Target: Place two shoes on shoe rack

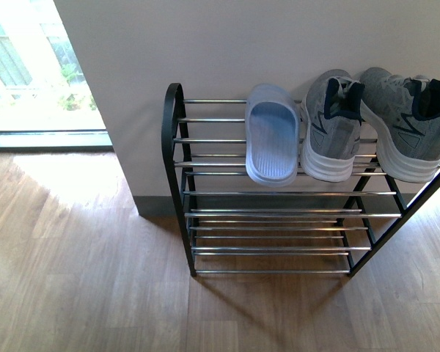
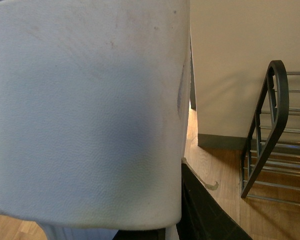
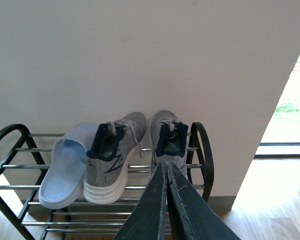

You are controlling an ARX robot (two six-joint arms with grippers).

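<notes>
The shoe rack [image 1: 174, 139] stands against the white wall. On its top tier, from left to right, sit one pale blue slide [image 1: 272, 139] and two grey sneakers [image 1: 330, 128] [image 1: 411, 121]. In the right wrist view the slide [image 3: 65, 167] and both sneakers [image 3: 112, 157] [image 3: 169, 140] show on the rack [image 3: 202, 150]; my right gripper [image 3: 166, 165] is shut and empty, well back from the rack. My left gripper is shut on a second pale blue slide [image 2: 90, 110], which fills the left wrist view; the rack's end [image 2: 272, 120] shows beyond. Neither arm shows in the front view.
Wooden floor [image 1: 81, 279] lies in front of and beside the rack. A bright window [image 1: 29, 66] is at the far left of the wall. The rack's lower tiers [image 1: 271, 235] hold nothing.
</notes>
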